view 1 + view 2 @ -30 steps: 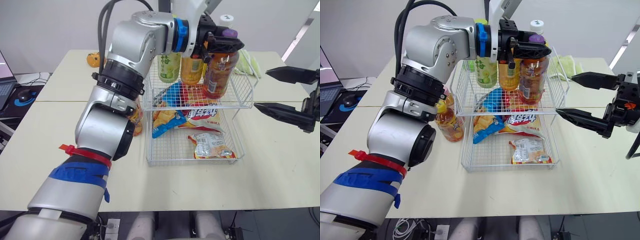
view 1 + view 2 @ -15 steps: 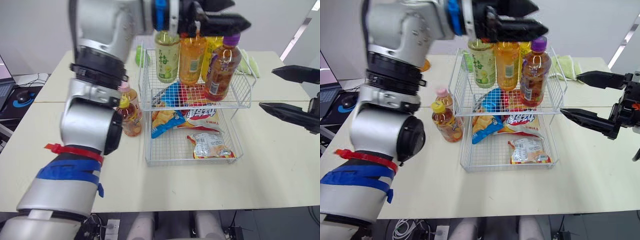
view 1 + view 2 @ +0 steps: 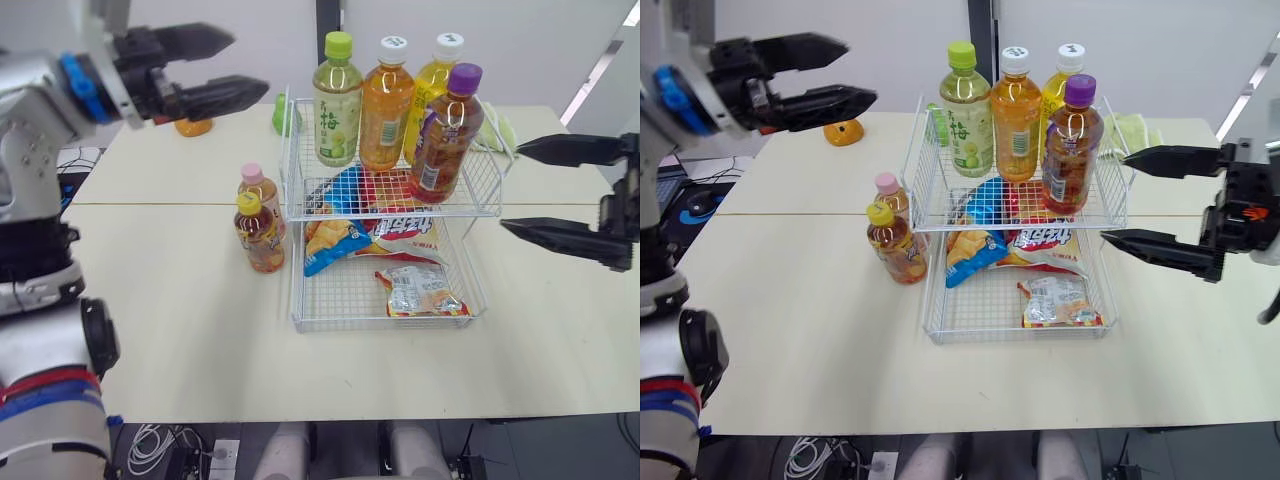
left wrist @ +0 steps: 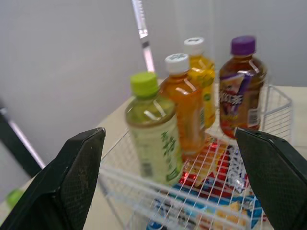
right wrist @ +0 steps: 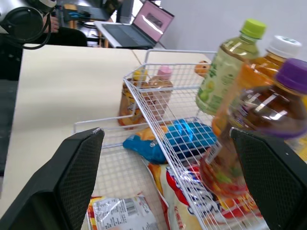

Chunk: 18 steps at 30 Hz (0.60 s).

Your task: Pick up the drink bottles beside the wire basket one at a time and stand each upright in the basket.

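The white wire basket (image 3: 476, 212) has two tiers. Its upper tier holds a green-cap bottle (image 3: 337, 105), a white-cap orange bottle (image 3: 384, 110), a yellow bottle (image 3: 437, 75) and a purple-cap tea bottle (image 3: 443, 135) at the front right, leaning slightly. Two small bottles stand on the table left of the basket, one with a pink cap (image 3: 253, 180) and one with a yellow cap (image 3: 258, 235). My left gripper (image 3: 250, 63) is open and empty, raised well left of the basket. My right gripper (image 3: 510, 188) hangs open just right of the basket.
Snack bags (image 3: 385, 240) lie in the basket's lower tier. An orange object (image 3: 192, 126) and a green one (image 3: 279, 114) sit at the back of the table (image 3: 180, 320), with a pale green cloth (image 3: 500, 126) behind the basket's right side. A laptop (image 5: 154, 18) is off to the left.
My left gripper opened off the purple-cap bottle and swung away to the left. The bottle now stands in the upper tier. The right gripper has barely moved.
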{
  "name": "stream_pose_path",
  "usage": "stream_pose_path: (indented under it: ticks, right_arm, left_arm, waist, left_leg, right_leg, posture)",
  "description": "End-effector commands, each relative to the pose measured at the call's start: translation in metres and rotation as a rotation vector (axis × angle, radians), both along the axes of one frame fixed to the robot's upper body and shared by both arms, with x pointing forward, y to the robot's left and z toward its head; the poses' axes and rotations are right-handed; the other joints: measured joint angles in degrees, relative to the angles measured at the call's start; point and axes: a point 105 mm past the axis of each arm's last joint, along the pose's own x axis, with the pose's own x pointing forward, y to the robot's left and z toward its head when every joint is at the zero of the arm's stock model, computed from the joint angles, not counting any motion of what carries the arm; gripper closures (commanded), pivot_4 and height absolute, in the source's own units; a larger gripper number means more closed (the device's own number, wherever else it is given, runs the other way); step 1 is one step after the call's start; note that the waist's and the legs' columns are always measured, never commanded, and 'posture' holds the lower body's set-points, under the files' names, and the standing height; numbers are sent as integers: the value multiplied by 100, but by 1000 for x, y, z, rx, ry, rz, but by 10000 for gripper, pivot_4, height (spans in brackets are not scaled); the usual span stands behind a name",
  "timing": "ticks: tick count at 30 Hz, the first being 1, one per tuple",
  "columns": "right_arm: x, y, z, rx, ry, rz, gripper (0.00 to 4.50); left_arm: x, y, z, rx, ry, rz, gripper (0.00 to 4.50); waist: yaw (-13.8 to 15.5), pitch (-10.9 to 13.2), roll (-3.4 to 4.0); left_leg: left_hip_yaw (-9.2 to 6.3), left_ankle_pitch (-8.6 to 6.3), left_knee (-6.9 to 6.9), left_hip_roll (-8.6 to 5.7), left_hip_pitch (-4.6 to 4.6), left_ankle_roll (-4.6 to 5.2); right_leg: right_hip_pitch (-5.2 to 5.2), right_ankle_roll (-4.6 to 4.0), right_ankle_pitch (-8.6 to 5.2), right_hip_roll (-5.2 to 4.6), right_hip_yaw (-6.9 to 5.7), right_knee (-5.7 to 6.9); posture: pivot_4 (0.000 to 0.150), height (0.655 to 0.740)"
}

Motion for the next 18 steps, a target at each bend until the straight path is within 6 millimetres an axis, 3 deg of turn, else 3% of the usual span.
stream_pose_path:
  ticks: [1, 4, 7, 12, 18]
  right_arm:
    - [-4, 11, 6, -4, -37, 77, 0]
    - [-1, 17, 3, -13, -17, 121, 0]
    - [2, 19, 4, -19, -10, 145, 0]
    - [6, 21, 5, -23, -11, 162, 0]
    - [7, 21, 5, -29, -13, 165, 0]
  left_arm:
    - [-18, 40, -11, -48, -12, 168, 304]
    - [-31, 58, -49, -22, 78, 227, 304]
    - [-43, 57, -80, -8, 152, 233, 304]
    - [-43, 29, -99, -126, 180, 242, 304]
    - [-28, 0, -112, -240, 157, 392, 304]
  waist:
    - [-7, -1, 0]
    - [-8, -1, 1]
    - [14, 0, 0]
    - [163, -2, -3]
    - [159, -3, -4]
  left_leg:
    - [3, -1, -2, 1, 2, 0]
    - [3, -1, -7, 6, 6, 0]
    - [7, -1, -8, 10, 7, 0]
    - [-1, -1, -4, 10, 5, 0]
    - [7, -1, -2, 10, 6, 0]
  right_leg:
    - [0, 0, 0, 0, 2, -4]
    - [-1, -5, 2, 0, 1, -1]
    - [-2, -12, 5, 0, 1, -4]
    - [4, -13, 6, -2, -7, -13]
    - [3, -15, 9, -2, -3, -8]
  posture:
    - [1500, 7400]
    - [1500, 7400]
    - [1500, 7400]
    - [1500, 7400]
    - [1500, 7400]
